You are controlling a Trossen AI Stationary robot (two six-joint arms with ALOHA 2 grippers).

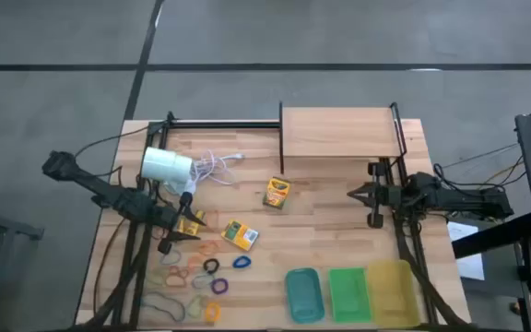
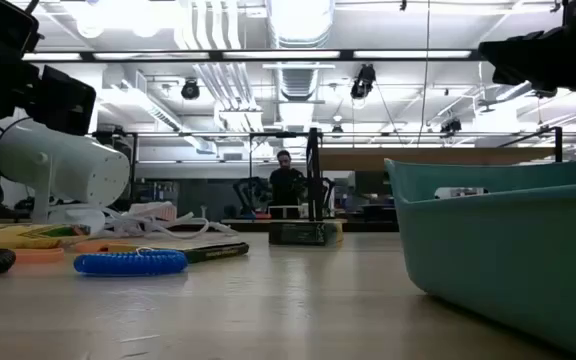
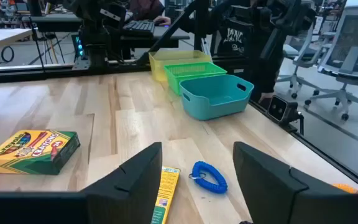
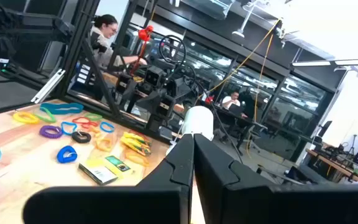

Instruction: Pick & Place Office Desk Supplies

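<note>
Yellow-and-green crayon boxes are what we take to be the current targets: one sits under the left gripper, a second crayon box lies just beside it toward the table's middle, and a third crayon box lies farther toward the shelf. The left gripper's fingers are half open with nothing between them; we judge it is lining up a pick. To do it well, we would centre the fingers across the box's narrow sides and keep clear of the blue coiled loop lying just past the fingertips. The right gripper waits well apart, fingers pressed together and empty. The high view shows the scatter of coloured loops near the front edge and the three trays in a row. The left wrist view adds that the teal tray looks empty. The low view shows some of the supplies in front of the white lamp.
</note>
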